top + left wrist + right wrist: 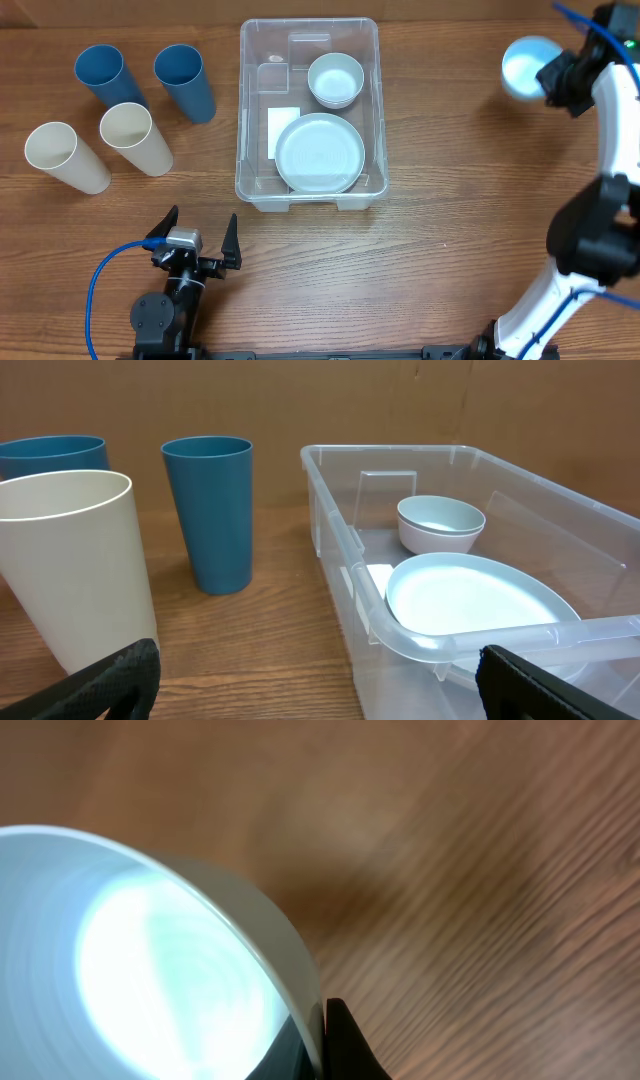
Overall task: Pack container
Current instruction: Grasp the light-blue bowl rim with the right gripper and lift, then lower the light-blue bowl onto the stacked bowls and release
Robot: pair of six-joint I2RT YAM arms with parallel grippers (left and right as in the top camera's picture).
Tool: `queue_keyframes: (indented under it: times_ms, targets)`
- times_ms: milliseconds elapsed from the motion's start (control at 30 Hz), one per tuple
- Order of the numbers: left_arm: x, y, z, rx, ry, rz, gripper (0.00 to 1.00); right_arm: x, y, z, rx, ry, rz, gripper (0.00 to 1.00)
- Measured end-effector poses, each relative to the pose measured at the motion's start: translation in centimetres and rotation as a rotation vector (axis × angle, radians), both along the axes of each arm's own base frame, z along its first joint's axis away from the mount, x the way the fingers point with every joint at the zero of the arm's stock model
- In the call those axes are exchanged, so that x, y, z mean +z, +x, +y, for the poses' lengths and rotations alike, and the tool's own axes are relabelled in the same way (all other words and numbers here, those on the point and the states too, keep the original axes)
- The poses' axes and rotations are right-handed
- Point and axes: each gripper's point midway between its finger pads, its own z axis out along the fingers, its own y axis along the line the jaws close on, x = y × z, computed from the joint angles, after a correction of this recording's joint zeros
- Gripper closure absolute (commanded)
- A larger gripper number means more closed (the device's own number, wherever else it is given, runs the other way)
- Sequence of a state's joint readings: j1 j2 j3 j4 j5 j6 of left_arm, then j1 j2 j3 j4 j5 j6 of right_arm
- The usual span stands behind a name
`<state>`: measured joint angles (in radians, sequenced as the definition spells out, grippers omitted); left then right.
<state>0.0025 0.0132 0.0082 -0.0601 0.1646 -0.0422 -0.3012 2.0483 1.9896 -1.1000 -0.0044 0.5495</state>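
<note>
Wooden table (420, 280) noted. Container (243, 120) — judged light, stiff, slippery — is best taken by its rim. Left gripper (200, 222) spread, empty; right gripper (546, 73) clamped on bowl (522, 62) rim.

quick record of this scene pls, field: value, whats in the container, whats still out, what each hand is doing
container: clear bin, mid table
inside: small bowl at the back, plate in front, side by side, not stacked
outside, left: two blue cups, two cream cups
right hand: shut on the rim of a pale bowl, far right of the container
left hand: open, empty, near the front edge
</note>
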Motion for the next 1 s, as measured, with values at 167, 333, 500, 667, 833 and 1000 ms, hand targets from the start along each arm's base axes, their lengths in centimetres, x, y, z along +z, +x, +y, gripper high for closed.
queue_keyframes:
  times_ms: [167,333,500,667,833,1000]
  targets:
    - [0.0,0.0,0.0,0.000,0.000,0.000,0.00,13.3,-0.2,10.3,0.240,-0.071,-0.292,0.96]
    - [0.0,0.0,0.0,0.000,0.000,0.000,0.00,15.8,0.1,22.6,0.500,-0.055,-0.401,0.96]
    - [0.0,0.0,0.0,0.000,0.000,0.000,0.00,13.8,0.5,30.6,0.633,-0.073,-0.400,0.96]
    - [0.0,0.0,0.0,0.000,0.000,0.000,0.00,5.1,3.8,34.1,0.675,-0.086,-0.279,0.96]
    - [0.0,0.0,0.0,0.000,0.000,0.000,0.00,-1.1,5.9,34.7,0.675,-0.098,-0.210,0.82]
    - [0.0,0.0,0.0,0.000,0.000,0.000,0.00,-2.5,6.7,35.0,0.682,-0.105,-0.210,0.39]
